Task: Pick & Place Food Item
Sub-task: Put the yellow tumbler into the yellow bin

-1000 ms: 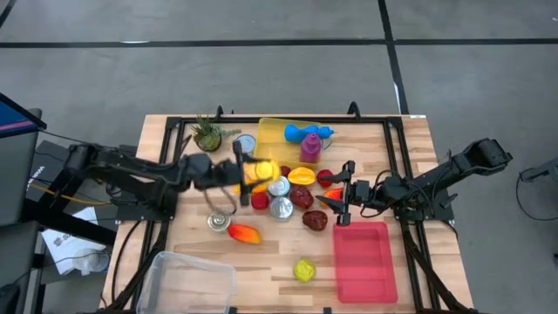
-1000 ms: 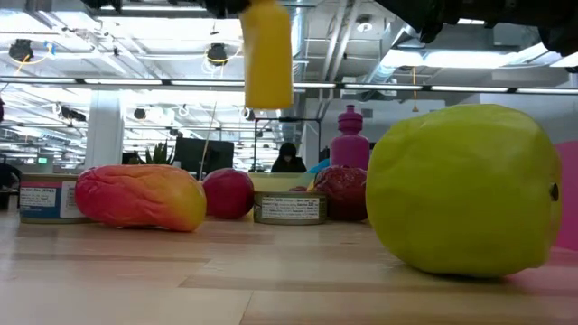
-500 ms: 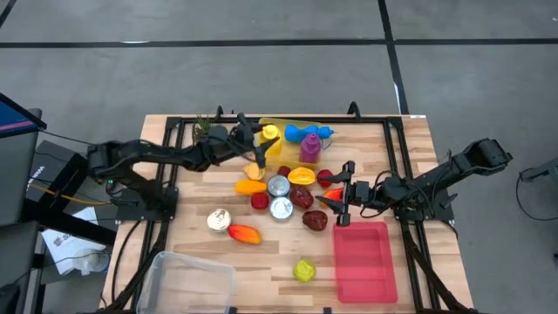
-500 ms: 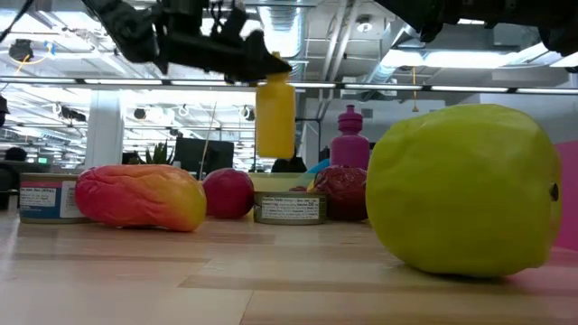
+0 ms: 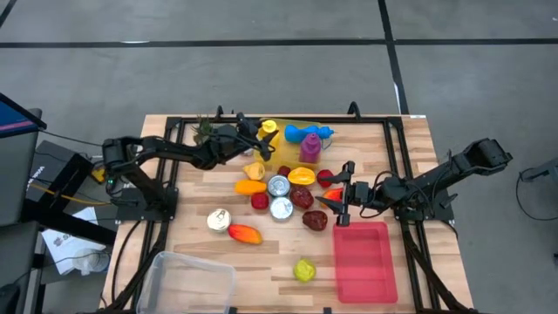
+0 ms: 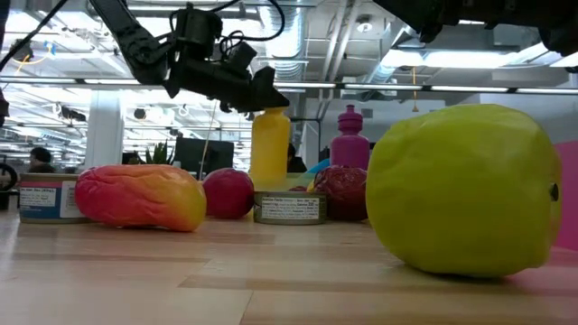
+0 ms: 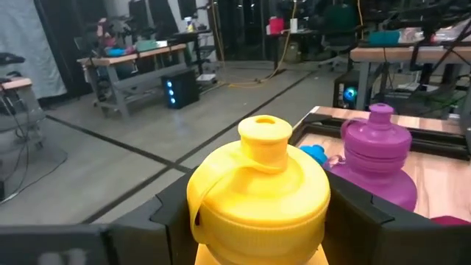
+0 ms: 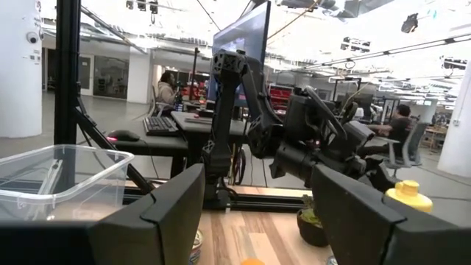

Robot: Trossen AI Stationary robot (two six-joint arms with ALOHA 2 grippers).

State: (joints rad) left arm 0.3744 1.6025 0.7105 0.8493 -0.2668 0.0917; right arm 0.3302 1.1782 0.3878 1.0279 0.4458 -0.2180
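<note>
My left claw (image 5: 259, 139) grips the yellow bottle (image 5: 268, 133) by its shoulders, upright over the yellow tray (image 5: 281, 127) at the surface's far edge. I judge it best to settle its base flat before I let go, keeping clear of the purple bottle (image 5: 309, 148) just beside it. My right claw (image 5: 343, 197) waits open near the pink tray (image 5: 364, 259). Fruit and cans crowd the surface's (image 5: 410, 148) middle; beyond lies an open workshop with desks.
</note>
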